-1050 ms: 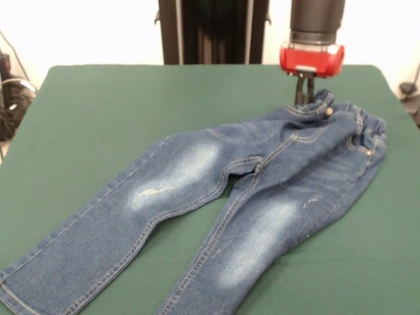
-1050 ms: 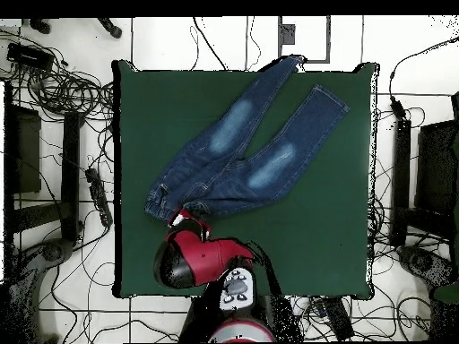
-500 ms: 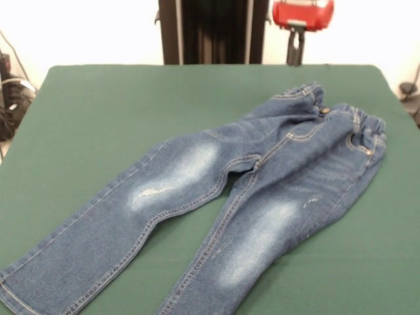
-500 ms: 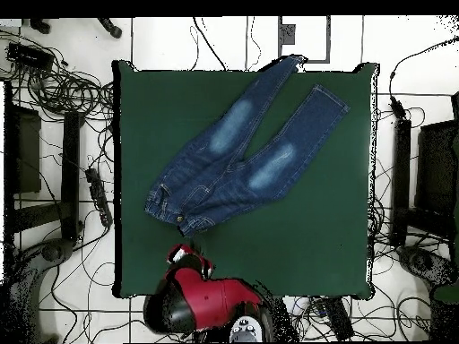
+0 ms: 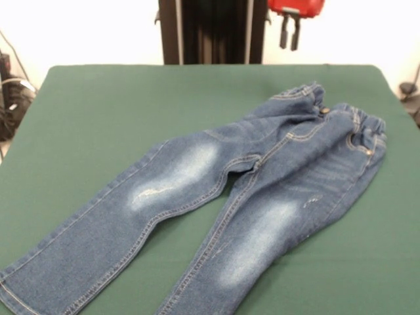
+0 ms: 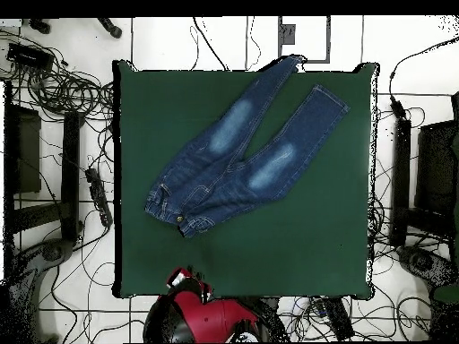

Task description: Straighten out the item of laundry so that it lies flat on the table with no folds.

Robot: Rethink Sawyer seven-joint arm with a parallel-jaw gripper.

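Up at the desk's [image 5: 92, 105] edge, your end effector [image 5: 289, 33] hung clear of everything, its two dark fingers [image 5: 283, 33] pointing down with a small gap between them, apart and holding nothing. From above, the red end effector [image 6: 190, 283] showed right at the desk's rim [image 6: 269, 269], and the jeans [image 6: 238, 152] lay well apart from it, out on the green surface beyond its tips.

You could see the jeans [image 5: 249, 190] spread front side up, waistband [image 5: 354, 125] nearest the end effector and both legs running away from it toward the opposite side of the desk. The legs splayed apart, each with a faded whitish patch on the thigh. The waistband end was not flat: its corner closest to the end effector stood bunched and wrinkled, and the elastic edge was gathered. In the overhead view, the cuff of one leg reached the desk's edge farthest from the end effector.
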